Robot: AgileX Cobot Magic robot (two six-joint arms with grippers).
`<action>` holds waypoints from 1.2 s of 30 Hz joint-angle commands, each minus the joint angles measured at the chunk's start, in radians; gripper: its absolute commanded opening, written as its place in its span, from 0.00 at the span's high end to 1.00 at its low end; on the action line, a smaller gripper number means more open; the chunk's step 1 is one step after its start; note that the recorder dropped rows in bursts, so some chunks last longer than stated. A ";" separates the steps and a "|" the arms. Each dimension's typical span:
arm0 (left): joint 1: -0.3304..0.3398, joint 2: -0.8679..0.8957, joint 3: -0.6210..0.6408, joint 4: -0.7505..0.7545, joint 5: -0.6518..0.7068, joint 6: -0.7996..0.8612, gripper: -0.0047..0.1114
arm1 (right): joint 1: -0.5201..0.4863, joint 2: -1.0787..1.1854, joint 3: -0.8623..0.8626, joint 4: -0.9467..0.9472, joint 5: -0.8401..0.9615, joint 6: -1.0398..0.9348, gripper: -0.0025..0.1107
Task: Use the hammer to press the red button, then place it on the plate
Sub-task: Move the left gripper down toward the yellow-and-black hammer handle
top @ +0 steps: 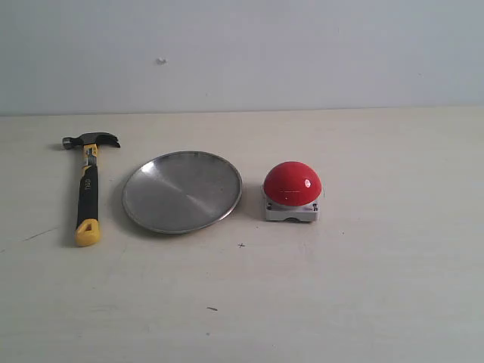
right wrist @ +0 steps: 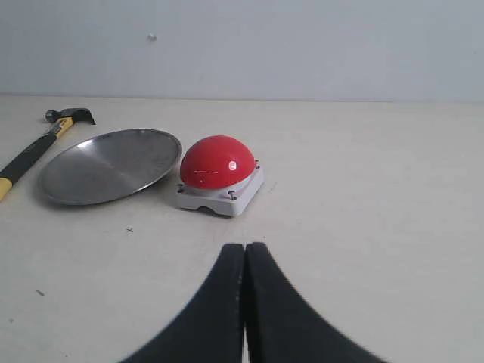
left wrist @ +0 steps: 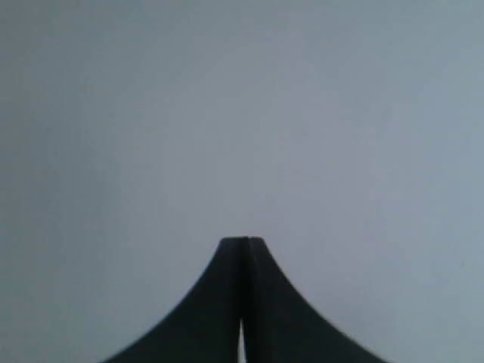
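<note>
- While my left gripper (left wrist: 243,240) and right gripper (right wrist: 245,246) sit pinched together, holding nothing, no step has begun.
- I reckon the pickup comes first: open the left fingers over the hammer (top: 89,189), which lies flat left of the plate (top: 181,190), with the red button (top: 292,184) on the plate's right.
- A pale tabletop (top: 363,287) runs back to a plain grey wall (top: 302,53).

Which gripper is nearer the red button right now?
Likely right. The right gripper points at the red button ahead of it; the left gripper faces only blank grey, no button in view.
</note>
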 commanded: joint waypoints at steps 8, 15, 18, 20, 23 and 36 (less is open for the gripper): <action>-0.004 0.889 -0.569 -0.073 0.555 0.201 0.96 | -0.005 -0.006 0.005 0.003 -0.006 -0.002 0.98; 0.093 1.248 -0.914 0.000 0.849 0.101 0.96 | -0.005 -0.006 0.005 0.003 -0.006 -0.002 0.98; 0.141 1.351 -1.048 0.165 0.995 -0.074 0.96 | -0.005 -0.006 0.005 0.003 -0.006 -0.002 0.98; 0.156 1.423 -1.142 0.329 1.112 -0.202 0.96 | -0.005 -0.006 0.005 0.003 -0.006 -0.002 0.98; 0.154 1.532 -1.268 0.462 1.284 -0.265 0.96 | -0.005 -0.006 0.005 0.003 -0.006 -0.002 0.98; 0.129 1.842 -1.600 0.469 1.394 -0.301 0.80 | -0.005 -0.006 0.005 0.003 -0.006 -0.002 0.98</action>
